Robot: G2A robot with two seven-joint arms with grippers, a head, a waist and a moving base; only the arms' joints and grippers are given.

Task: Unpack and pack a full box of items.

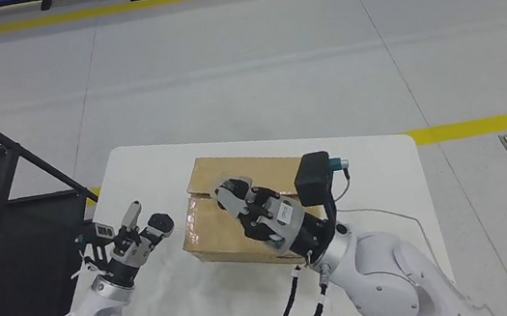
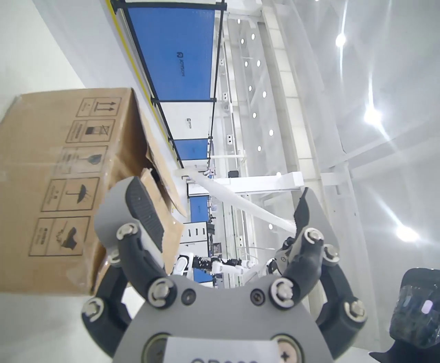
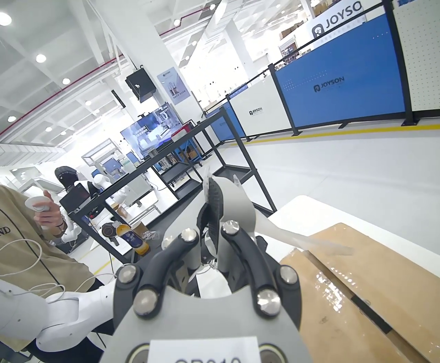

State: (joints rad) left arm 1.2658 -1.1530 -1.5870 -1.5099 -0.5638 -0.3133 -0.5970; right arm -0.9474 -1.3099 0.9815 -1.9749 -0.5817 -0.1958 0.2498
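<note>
Left gripper [image 1: 143, 220]: jaws wide apart, nothing between them. It hangs over the white table [image 1: 370, 156], fingertips aimed at the short end of the box. In its own wrist view one ribbed pad [image 2: 144, 209] overlaps the box's lower corner. The top view shows a thin band of bare table between finger and cardboard, so they are recorded as near but apart.

Next along, just beyond those fingertips, the cardboard box [image 1: 243, 220] rests flat on the table, directly beneath the right gripper. It is brown and its top flaps are folded down. The end wall facing the left gripper carries a column of handling symbols [image 2: 74, 165]. The flap edge [image 2: 153, 172] above that wall is ragged and slightly lifted. Glossy clear tape [image 3: 330, 285] covers part of the top beside the centre seam [image 3: 371, 306], which shows as a dark slit.

Farther right, the right gripper [image 1: 230, 195] is held above the middle of the box top, clear of the cardboard. Its fingers are pressed together, and a translucent tape strip [image 3: 302, 240] is pinched between the pads [image 3: 211, 202]. The strip runs from the fingertips down to the box top, where its far end lies on the cardboard. How much of that end is stuck down cannot be told.
</note>
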